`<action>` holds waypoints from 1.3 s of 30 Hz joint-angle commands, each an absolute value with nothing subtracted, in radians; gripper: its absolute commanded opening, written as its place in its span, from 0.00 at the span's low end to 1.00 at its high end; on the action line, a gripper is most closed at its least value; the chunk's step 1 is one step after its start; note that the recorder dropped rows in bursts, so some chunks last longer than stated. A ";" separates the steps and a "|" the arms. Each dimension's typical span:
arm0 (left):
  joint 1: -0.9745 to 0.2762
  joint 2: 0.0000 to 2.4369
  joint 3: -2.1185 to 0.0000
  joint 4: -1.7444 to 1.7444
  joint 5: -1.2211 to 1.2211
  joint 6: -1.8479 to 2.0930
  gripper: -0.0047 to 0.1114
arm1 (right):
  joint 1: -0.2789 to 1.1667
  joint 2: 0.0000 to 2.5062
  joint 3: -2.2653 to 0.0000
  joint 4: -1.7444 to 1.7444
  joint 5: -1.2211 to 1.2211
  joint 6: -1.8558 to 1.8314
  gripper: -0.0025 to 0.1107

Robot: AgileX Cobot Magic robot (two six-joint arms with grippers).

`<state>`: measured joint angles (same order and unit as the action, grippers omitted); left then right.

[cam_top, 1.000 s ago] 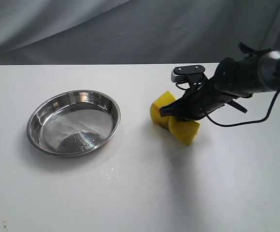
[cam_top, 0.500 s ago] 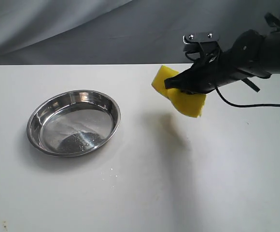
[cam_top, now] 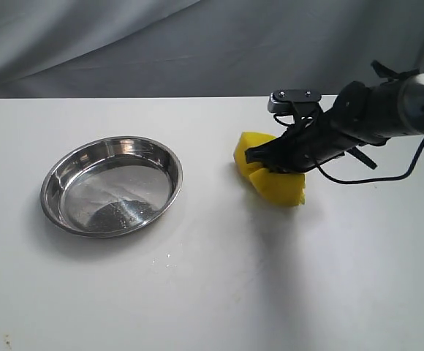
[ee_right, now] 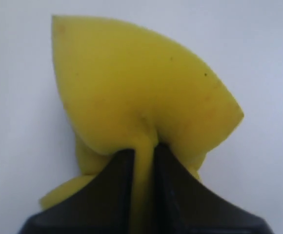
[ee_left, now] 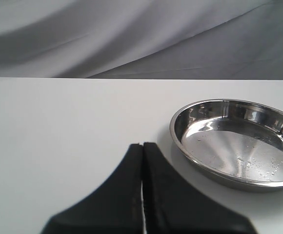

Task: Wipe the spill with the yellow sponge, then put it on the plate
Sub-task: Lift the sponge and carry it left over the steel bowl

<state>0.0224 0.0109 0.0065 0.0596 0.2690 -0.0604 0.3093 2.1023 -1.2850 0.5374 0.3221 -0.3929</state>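
The right gripper (ee_right: 142, 153) is clamped on the yellow sponge (cam_top: 278, 186), and it pinches the foam so hard that the block folds into two lobes around the fingers. The sponge is low over the white table (cam_top: 219, 292), to the right of the plate (cam_top: 110, 139) and well apart from it. Its lower edge seems to rest on the surface, but I cannot tell for sure whether it touches. No amber spill shows anywhere in the views — it may lie under the sponge, or it may be already absorbed, and the pictures do not decide this. Only some faint small wet specks (cam_top: 168, 260) are visible on the table in front of the plate. The left gripper (ee_left: 142, 195) has its fingers closed together with nothing between them, and it waits near the plate. In my judgement the task is about in the middle: the sponge is grasped and the wiping is in hand or close to its end, while the second part is not yet done — the plate holds no sponge.
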 commanded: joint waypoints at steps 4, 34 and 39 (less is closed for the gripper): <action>0.024 0.009 0.000 0.062 0.261 -0.069 0.04 | 0.343 2.021 -1.271 0.927 0.468 -0.765 0.02; 0.024 0.009 0.000 0.062 0.261 -0.069 0.04 | 0.724 2.084 -1.499 1.359 0.091 -1.368 0.02; 0.024 0.009 0.000 0.062 0.261 -0.069 0.04 | 0.731 2.207 -1.598 1.359 0.089 -1.368 0.08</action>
